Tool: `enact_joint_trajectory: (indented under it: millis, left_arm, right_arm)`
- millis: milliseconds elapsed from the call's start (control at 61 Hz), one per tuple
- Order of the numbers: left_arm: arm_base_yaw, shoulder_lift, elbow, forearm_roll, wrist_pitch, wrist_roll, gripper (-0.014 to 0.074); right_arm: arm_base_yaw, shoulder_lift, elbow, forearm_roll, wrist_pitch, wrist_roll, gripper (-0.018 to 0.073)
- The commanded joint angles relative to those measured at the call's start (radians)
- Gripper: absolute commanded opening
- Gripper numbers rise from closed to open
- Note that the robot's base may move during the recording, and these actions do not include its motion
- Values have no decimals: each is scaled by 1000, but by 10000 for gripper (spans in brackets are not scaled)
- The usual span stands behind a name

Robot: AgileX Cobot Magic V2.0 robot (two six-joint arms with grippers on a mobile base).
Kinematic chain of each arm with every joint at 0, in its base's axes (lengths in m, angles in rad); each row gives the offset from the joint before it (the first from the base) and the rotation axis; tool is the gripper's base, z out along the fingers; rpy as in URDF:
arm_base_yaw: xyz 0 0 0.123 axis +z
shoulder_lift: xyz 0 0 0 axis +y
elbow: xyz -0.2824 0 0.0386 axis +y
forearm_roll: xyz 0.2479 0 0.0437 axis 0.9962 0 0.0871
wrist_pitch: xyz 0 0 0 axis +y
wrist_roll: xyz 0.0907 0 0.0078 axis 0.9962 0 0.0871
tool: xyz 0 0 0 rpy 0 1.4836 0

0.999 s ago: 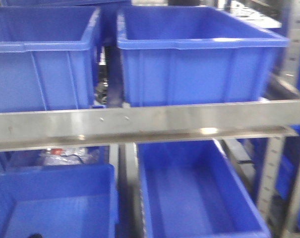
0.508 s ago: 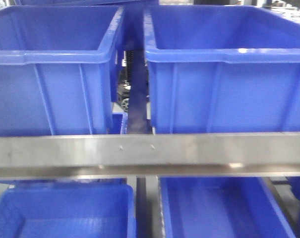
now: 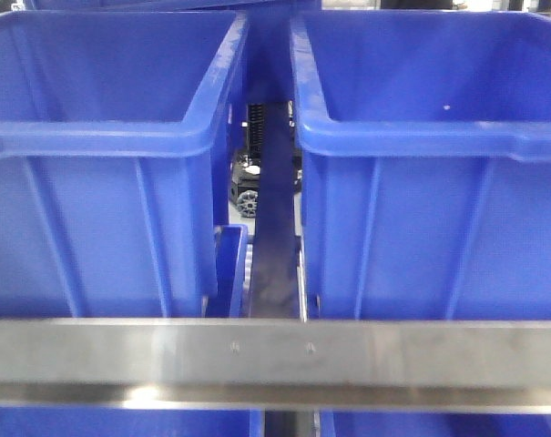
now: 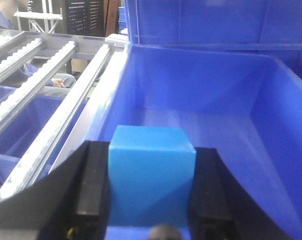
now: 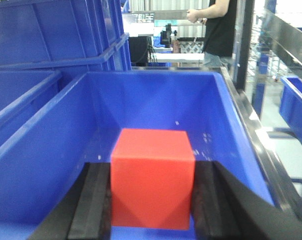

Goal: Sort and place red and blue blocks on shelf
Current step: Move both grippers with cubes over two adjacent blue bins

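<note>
**A:** Start at the left of the front view. What's there?

**B:** A big blue bin (image 3: 102, 209) sits on the shelf (image 3: 93, 360), its rim toward the camera. Next comes a narrow gap with a dark strip (image 3: 275, 246) running back, and some black parts show deep inside. Then there is a second blue bin (image 3: 439, 218), well matched to the first. Across the bottom runs the steel front rail (image 3: 439, 357), with two small screws (image 3: 236, 347) near its middle.

**A:** Any blocks or arms in that view?

**B:** None that I can see. The wrist cameras show them.

**A:** The left wrist, then.

**B:** Roller tracks (image 4: 56, 115) slant along the left. Beside them a blue bin (image 4: 200, 75) opens wide. The left pincer (image 4: 151, 200) is pinching the blue block (image 4: 151, 170). A black finger (image 4: 93, 185) presses each side face. The block hangs over the inside of the bin, and I can't tell how far above the floor.

**A:** And the right wrist?

**B:** It shows much the same. The right pincer (image 5: 151, 200) grips the red block (image 5: 151, 175) squarely between its black fingers (image 5: 93, 200). Behind the block are the floor and back wall of another blue bin (image 5: 151, 95). More blue bins are stacked to the left. Its height above the floor isn't clear either. Beyond the far rim stands a person in a dark top (image 5: 219, 25).
</note>
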Motion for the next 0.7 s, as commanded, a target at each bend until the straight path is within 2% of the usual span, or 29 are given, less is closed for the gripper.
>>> enact_joint_trajectory:
  millis: [0, 688]
  left_arm:
    - [1, 3, -28, -4, -89, -4, 135]
    - [1, 3, -28, -4, -89, -4, 135]
  right_arm:
    - [-6, 10, -27, -6, -84, -8, 57]
    - [-6, 10, -27, -6, -84, -8, 57]
